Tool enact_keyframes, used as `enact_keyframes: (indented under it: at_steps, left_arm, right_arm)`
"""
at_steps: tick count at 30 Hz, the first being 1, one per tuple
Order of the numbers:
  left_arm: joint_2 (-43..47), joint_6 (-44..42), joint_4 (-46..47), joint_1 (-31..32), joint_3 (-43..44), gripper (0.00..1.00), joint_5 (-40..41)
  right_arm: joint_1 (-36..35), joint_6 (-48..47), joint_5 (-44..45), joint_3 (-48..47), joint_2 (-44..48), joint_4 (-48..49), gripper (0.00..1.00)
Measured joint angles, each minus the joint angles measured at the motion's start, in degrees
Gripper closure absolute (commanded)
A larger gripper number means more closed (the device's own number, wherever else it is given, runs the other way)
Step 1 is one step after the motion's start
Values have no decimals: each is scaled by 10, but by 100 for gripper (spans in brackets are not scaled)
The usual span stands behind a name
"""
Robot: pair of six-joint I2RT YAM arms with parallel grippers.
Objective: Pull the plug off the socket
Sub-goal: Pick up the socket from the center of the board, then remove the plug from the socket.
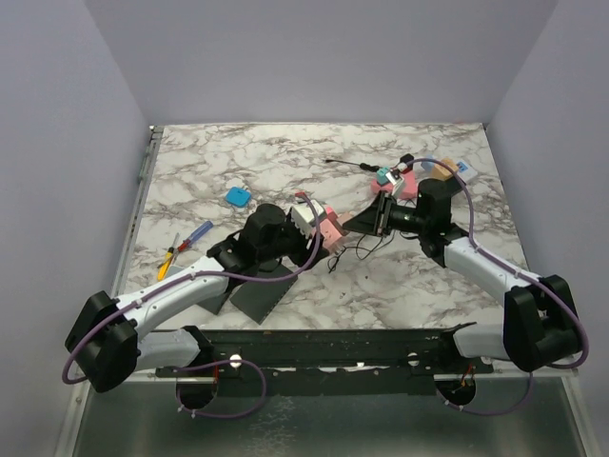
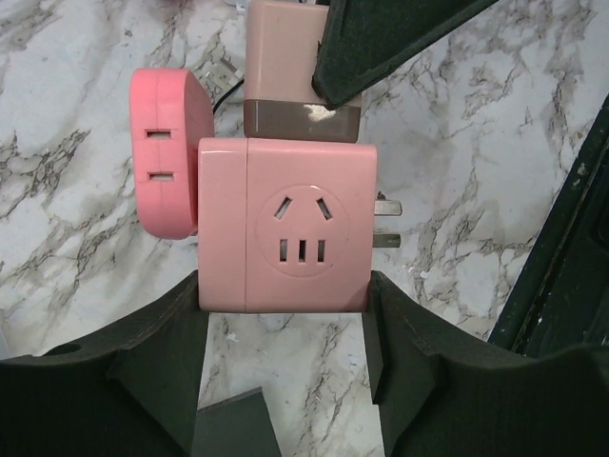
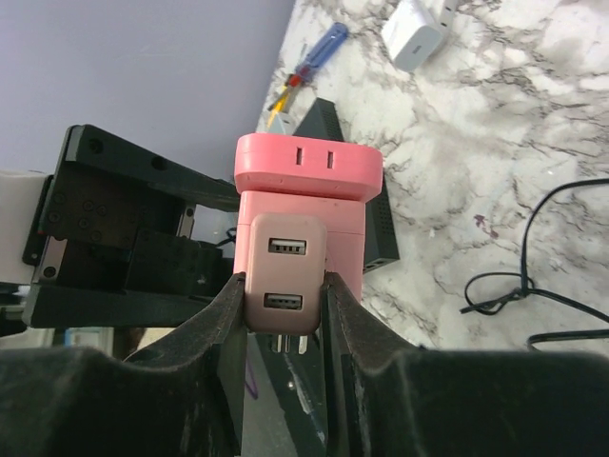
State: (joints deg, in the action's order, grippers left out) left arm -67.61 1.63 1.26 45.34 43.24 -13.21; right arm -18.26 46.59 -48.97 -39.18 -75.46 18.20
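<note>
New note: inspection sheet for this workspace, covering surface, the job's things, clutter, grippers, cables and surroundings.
Surface: marble-pattern tabletop, no spills seen.
Job's things: pink cube socket with pink USB charger seated against one face; round pink adapter on another.
Clutter: two screwdrivers, blue item, white charger, small colourful pieces far right, black pads.
Grippers: left gripper clamps the cube's sides; right gripper closed on the charger.
Cables: loose black cable on the table; purple cables along both arms.
Surroundings: plain pale walls on three sides.
</note>
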Motion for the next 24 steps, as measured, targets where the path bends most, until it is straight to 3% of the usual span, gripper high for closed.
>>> enact_keyframes:
  at_steps: [14,24]
  left_arm:
    - [-13,-2,-41,-16,0,100,5]
    - [-13,-2,-43,-19,0,100,10]
  right_arm:
    - [-89,-115,159,-52,21,-115,100]
    - [-85,-88,150,-62,1,-108,100]
